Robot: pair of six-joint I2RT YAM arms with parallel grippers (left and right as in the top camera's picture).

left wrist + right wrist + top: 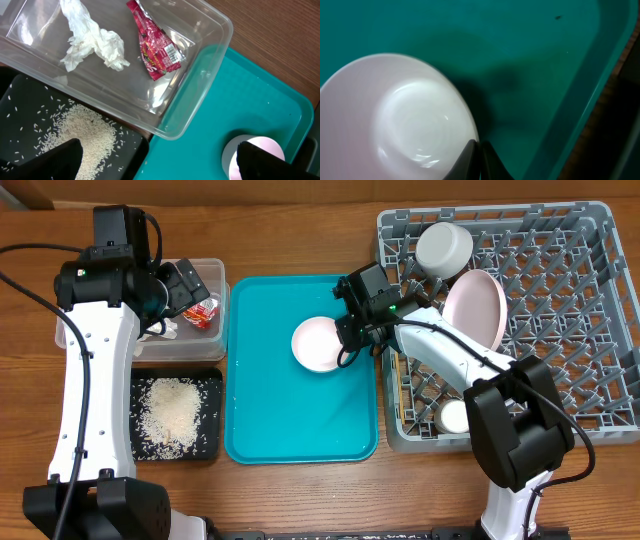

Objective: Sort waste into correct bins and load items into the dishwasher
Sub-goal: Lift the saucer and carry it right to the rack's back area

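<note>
R gripper (479, 150) pinched tight on rim of small pinkish round bowl (318, 345), which sits on teal plastic tray (270, 415). L gripper (162, 162) spread wide, empty, over clear rectangular plastic tub (220, 30) w/ crumpled white tissue (92, 45).

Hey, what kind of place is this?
Likely a lab table staged as a kitchen cleanup station: a grey dish rack holding a pink plate, a teal tray with a pinkish bowl, a clear waste tub.

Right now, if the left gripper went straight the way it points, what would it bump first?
The left gripper would probably hit the tub first, at its corner beside the teal tray, though depth is unclear.
</note>
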